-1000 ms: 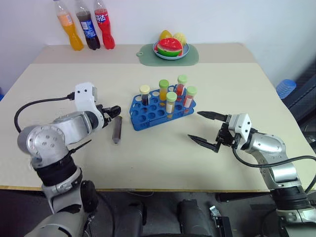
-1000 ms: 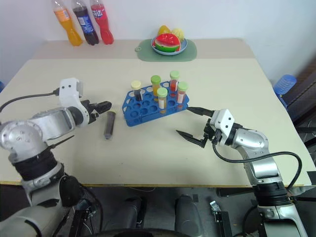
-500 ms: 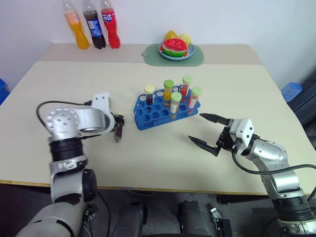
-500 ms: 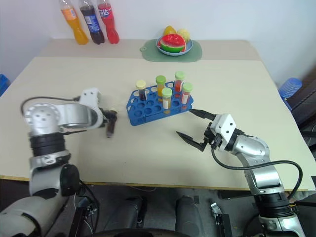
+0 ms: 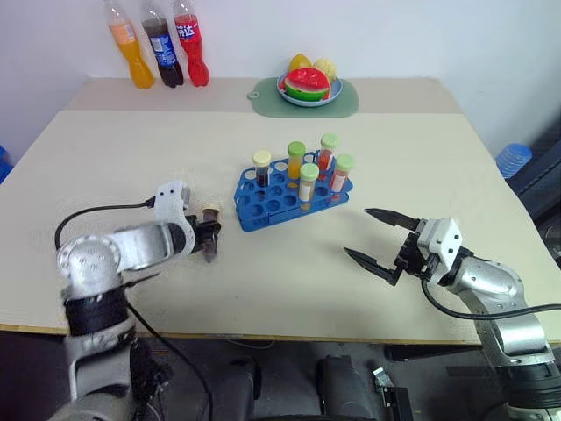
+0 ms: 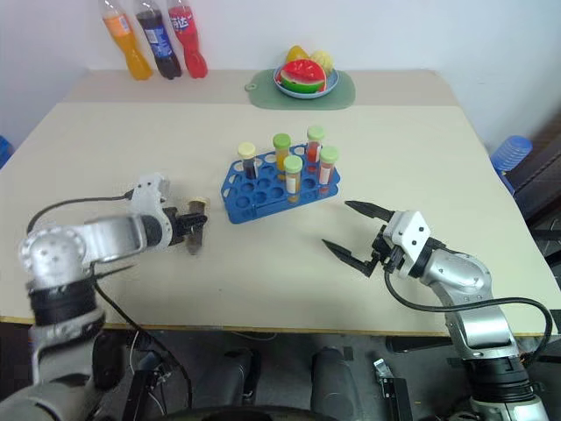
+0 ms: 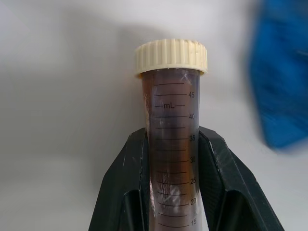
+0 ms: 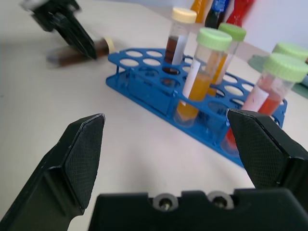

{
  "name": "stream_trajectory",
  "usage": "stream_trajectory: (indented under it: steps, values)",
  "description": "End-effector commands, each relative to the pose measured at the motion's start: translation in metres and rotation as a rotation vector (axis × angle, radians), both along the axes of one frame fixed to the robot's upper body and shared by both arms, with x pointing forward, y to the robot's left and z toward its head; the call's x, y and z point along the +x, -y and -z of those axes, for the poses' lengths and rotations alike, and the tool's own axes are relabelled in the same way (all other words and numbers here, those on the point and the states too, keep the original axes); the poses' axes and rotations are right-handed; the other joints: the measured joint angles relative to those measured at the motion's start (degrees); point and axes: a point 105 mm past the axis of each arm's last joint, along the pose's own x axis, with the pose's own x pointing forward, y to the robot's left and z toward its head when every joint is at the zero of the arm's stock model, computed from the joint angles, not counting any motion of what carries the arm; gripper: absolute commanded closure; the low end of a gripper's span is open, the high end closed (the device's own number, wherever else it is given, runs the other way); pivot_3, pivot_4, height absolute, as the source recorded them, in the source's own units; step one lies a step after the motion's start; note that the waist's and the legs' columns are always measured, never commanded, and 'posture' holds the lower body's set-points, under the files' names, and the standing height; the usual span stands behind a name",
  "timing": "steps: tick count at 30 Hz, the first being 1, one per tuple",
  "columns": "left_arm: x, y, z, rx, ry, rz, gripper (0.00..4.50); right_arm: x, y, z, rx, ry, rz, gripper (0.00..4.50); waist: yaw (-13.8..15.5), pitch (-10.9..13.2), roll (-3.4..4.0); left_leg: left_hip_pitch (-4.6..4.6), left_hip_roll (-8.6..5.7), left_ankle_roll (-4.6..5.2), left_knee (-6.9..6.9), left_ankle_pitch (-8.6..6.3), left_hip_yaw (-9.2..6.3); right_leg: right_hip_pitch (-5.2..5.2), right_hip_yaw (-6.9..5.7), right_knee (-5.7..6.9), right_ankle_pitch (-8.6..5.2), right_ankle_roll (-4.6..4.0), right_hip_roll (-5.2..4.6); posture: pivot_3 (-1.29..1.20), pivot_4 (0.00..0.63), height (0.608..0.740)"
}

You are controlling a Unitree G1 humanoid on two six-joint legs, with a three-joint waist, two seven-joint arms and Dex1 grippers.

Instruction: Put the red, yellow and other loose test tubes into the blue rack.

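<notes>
My left gripper (image 7: pixel 172 159) has just clenched on the dark tube (image 7: pixel 172 130) (cream cap), which lies on the bench (image 5: pixel 289 272) at about nine o'clock from the blue rack (image 5: pixel 289 189). It can now be lifted; my right gripper (image 5: pixel 382 239), at four o'clock, hangs spread and empty.

Dark tube (image 7: pixel 171 144) lower end cut off, flanks hidden by left hand (image 7: pixel 173 183) fingers; blue rack (image 7: pixel 284 82) blurred.
</notes>
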Motion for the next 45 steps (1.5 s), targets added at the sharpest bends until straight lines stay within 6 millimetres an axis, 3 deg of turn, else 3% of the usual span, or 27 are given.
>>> stream_trajectory:
  steps: [1,3,9,13,16,23,30,40,44,45]
  values:
    - [-0.023,0.006,-0.028,0.007,0.249,0.214,3.73,-0.001,0.003,-0.009,0.007,0.034,0.004,0.00,-0.1,0.0,0.03,0.01,0.01,0.00,0.00,0.00,0.00,0.05,0.00,-0.01,0.00,-0.01,0.00,0.00,0.150,0.740]
    - [-0.034,0.003,-0.030,0.016,0.338,0.291,3.73,-0.001,0.003,-0.009,0.018,0.026,0.007,0.00,0.0,0.0,0.13,0.10,0.04,0.08,-0.12,-0.06,0.10,0.10,0.02,-0.07,-0.05,-0.11,0.00,0.00,0.150,0.740]
    - [-0.033,0.031,-0.081,-0.019,0.856,0.396,3.73,0.000,0.009,-0.006,0.014,0.004,0.020,0.00,1.6,0.0,0.15,0.00,0.12,0.40,-0.12,-0.23,-0.04,0.46,-0.22,-0.82,-0.03,-0.50,0.00,0.00,0.150,0.740]
    - [-0.020,0.051,-0.088,0.038,1.078,0.381,3.73,-0.001,0.014,-0.006,0.006,-0.003,0.039,0.00,1.6,0.0,0.16,-0.02,0.02,0.66,-0.02,-0.39,-0.02,0.55,-0.16,-0.97,0.07,-0.30,-0.09,0.00,0.150,0.740]
    - [-0.004,0.063,-0.076,0.121,1.165,0.360,3.73,-0.003,0.015,-0.006,0.005,-0.004,0.049,0.00,1.5,0.0,0.16,-0.01,0.01,0.67,-0.03,-0.39,0.01,0.51,-0.16,-0.96,0.11,-0.21,-0.08,0.00,0.150,0.740]
    - [0.030,0.101,-0.048,0.112,1.242,0.328,3.73,-0.012,0.015,-0.009,0.018,-0.010,0.082,0.00,1.6,0.0,0.12,-0.03,0.01,0.69,0.02,-0.39,0.00,0.50,-0.17,-0.92,0.19,-0.03,-0.04,0.00,0.150,0.740]
    - [0.042,0.130,-0.024,0.083,1.232,0.357,3.73,-0.020,0.017,-0.012,0.014,-0.009,0.110,0.00,1.4,0.0,0.13,-0.02,0.00,0.71,0.03,-0.39,0.01,0.48,-0.17,-0.90,0.22,0.07,-0.03,0.00,0.150,0.740]
    - [0.052,0.124,0.012,0.079,1.130,0.344,3.73,-0.025,0.021,-0.010,0.012,-0.017,0.143,0.00,1.5,0.0,0.12,0.02,-0.01,0.71,0.08,-0.39,-0.02,0.55,-0.18,-0.86,0.22,0.12,-0.03,0.00,0.150,0.740]
    - [0.054,0.121,0.017,-0.023,1.079,0.332,3.73,-0.025,0.021,-0.007,0.017,-0.025,0.149,0.00,1.5,-0.1,0.14,0.05,-0.02,0.72,0.12,-0.39,-0.03,0.63,-0.19,-0.85,0.25,0.17,-0.03,0.00,0.150,0.740]
    - [0.053,0.121,0.017,-0.039,1.085,0.340,3.23,-0.025,0.022,-0.007,0.018,-0.027,0.150,0.00,1.5,-0.1,0.15,0.06,-0.02,0.72,0.12,-0.39,-0.03,0.64,-0.20,-0.85,0.25,0.18,-0.03,0.00,0.150,0.740]
